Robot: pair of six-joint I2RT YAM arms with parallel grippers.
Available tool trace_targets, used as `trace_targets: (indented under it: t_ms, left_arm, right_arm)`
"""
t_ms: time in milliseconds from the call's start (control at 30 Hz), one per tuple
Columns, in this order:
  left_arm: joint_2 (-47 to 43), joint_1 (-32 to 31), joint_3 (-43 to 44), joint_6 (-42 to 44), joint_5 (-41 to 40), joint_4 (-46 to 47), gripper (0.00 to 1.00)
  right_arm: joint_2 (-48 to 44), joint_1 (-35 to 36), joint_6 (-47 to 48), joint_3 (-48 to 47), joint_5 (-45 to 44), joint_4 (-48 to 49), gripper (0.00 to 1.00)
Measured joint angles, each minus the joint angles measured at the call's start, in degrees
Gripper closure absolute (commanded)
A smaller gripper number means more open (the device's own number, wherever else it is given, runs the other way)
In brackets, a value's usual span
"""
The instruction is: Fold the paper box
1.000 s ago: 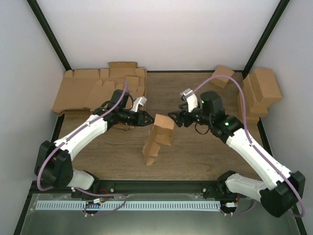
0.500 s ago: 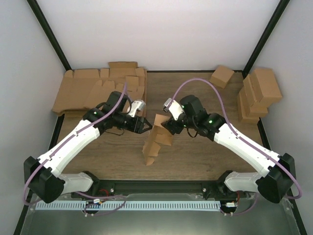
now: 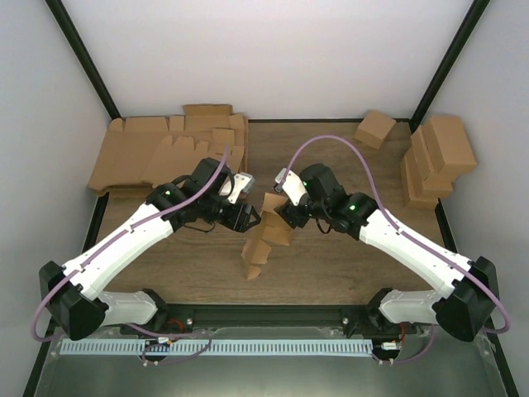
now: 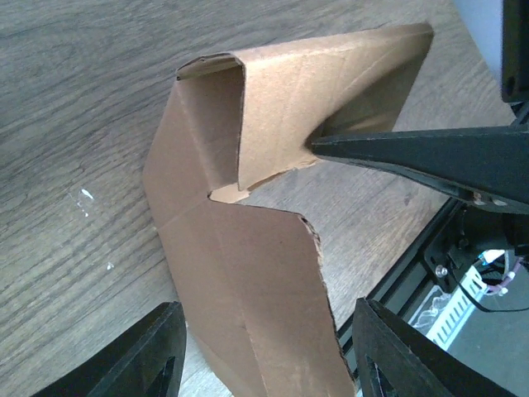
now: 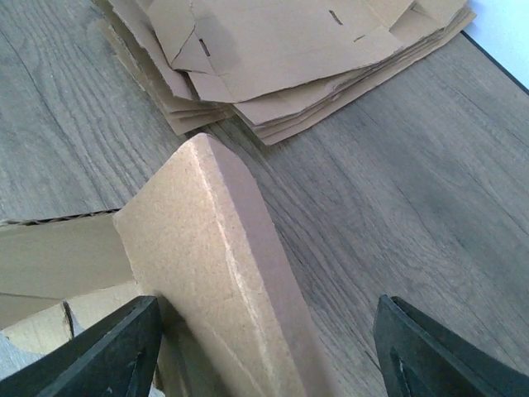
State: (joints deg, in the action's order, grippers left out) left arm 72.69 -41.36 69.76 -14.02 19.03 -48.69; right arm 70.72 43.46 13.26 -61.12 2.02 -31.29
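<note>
The half-formed paper box (image 3: 266,234) stands upright near the middle of the table (image 3: 347,265), between the two arms. The left gripper (image 3: 253,220) meets its upper part from the left and the right gripper (image 3: 278,212) from the right. From overhead I cannot tell how either tool's fingers stand. The left wrist view settles it for that arm: its fingers (image 4: 140,357) are spread wide, and the box's lower panel runs down between them without being pinched. A dark finger of the right gripper rests its tip against the edge of the upper flap. The right wrist view shows its own fingers (image 5: 99,351) likewise spread, a rounded flap between them, and beyond it the stack of flat cardboard (image 5: 281,66).
</note>
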Motion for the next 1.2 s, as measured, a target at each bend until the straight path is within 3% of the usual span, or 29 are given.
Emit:
trace_targets:
  t_ms: [267, 433, 633, 967, 1200]
  left_arm:
    - [0.5, -0.1, 0.0, -0.1, -1.3, -0.1, 0.43]
    - [0.5, -0.1, 0.0, -0.3, -1.0, -0.1, 0.5]
    - [0.5, -0.2, -0.1, -0.4, -0.7, 0.0, 0.51]
    - [-1.2, 0.9, -2.5, -2.3, 0.5, 2.1, 0.51]
    - [-3.0, 3.2, -2.5, -3.6, 3.3, 3.6, 0.51]
  right_arm:
    - [0.0, 1.8, 0.2, 0.8, -3.0, 0.5, 0.28]
    - [0.0, 3.0, 0.2, 2.8, -4.9, 1.0, 0.3]
    - [0.0, 3.9, 0.2, 3.3, -6.7, 1.4, 0.32]
    - [-0.2, 6.4, 1.3, 4.2, -8.7, 3.0, 0.23]
    - [-3.3, 6.5, 1.3, 4.2, -7.7, 3.5, 0.23]
